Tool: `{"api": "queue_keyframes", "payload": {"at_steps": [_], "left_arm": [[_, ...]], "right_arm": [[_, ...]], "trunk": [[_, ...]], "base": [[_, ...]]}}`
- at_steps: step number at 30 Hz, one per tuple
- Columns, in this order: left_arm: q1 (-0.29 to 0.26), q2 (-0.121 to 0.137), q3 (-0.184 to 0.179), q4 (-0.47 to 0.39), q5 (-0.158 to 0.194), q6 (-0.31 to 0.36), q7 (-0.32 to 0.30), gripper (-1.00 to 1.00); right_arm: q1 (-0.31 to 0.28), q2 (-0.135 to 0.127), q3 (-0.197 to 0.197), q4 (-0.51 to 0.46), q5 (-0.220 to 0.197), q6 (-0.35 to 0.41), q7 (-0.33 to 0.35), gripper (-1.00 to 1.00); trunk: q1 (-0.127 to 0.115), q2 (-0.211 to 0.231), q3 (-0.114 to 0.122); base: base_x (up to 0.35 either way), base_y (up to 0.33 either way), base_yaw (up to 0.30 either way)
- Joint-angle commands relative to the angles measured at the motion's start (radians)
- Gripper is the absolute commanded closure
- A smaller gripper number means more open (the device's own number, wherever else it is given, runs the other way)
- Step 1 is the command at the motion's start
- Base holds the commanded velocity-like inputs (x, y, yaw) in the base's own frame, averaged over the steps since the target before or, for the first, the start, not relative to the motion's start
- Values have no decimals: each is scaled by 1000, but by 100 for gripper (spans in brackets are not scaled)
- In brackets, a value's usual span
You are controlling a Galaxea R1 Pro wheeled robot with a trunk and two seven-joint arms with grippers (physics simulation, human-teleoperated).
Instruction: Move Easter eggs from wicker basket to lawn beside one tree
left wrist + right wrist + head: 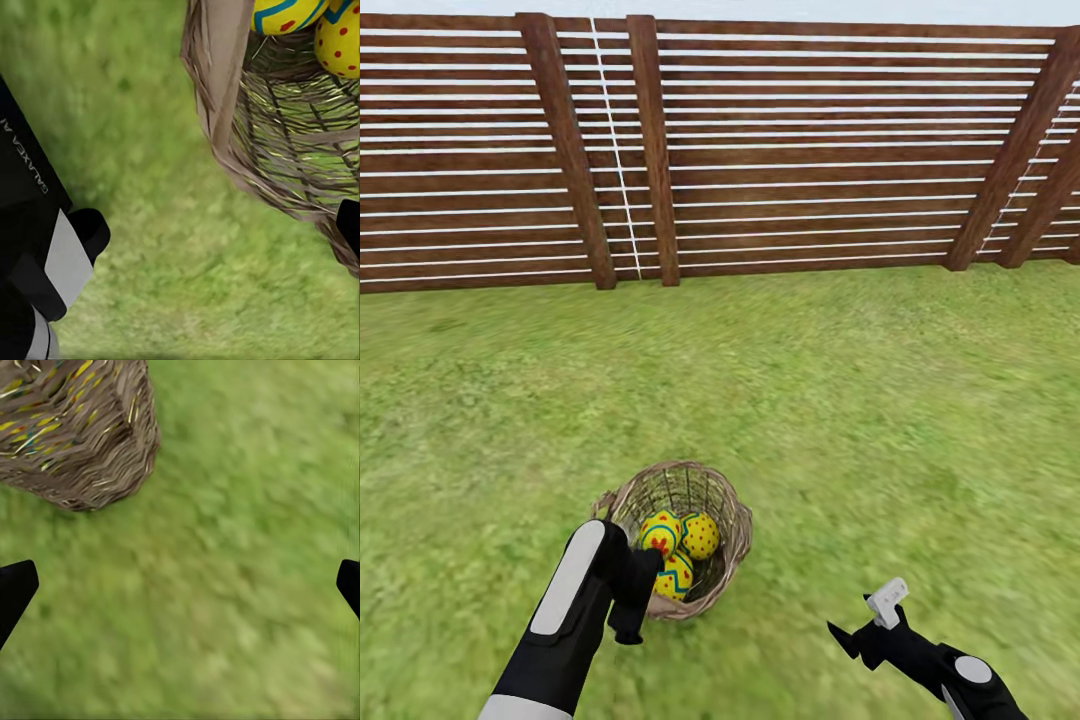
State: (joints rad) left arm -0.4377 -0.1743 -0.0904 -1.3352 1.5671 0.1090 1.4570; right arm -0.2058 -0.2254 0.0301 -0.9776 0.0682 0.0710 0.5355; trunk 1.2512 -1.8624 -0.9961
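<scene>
The three Easter eggs (678,552) are lying together inside the wicker basket (732,515), which is sitting on the lawn (860,400) well in front of the slatted wooden fence (810,140) in the head view. The left hand (632,610) is hanging at the basket's near rim; the right hand (865,625) is hovering over grass, apart from the basket.

In the left wrist view, two eggs (315,22) are showing within the basket (285,142), with the left hand's fingers (79,240) spread wide, grasping nothing.

In the right wrist view, the basket (75,435) is sitting beyond the right hand's fingertips (15,589), which are standing wide apart over bare grass, released.
</scene>
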Motion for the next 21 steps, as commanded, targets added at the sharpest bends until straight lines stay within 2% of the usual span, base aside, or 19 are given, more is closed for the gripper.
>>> {"api": "queue_keyframes", "payload": {"at_steps": [1,21], "left_arm": [[-1,0,0,-1,1,9,5,-100],[-1,0,-5,-35,5,13,-24,-100]], "right_arm": [[0,0,0,-2,7,4,2,-100],[-1,0,1,1,8,-2,-1,-100]], "trunk": [[4,-8,-4],[81,-148,-67]], "base": [[0,0,0],[0,0,0]]}}
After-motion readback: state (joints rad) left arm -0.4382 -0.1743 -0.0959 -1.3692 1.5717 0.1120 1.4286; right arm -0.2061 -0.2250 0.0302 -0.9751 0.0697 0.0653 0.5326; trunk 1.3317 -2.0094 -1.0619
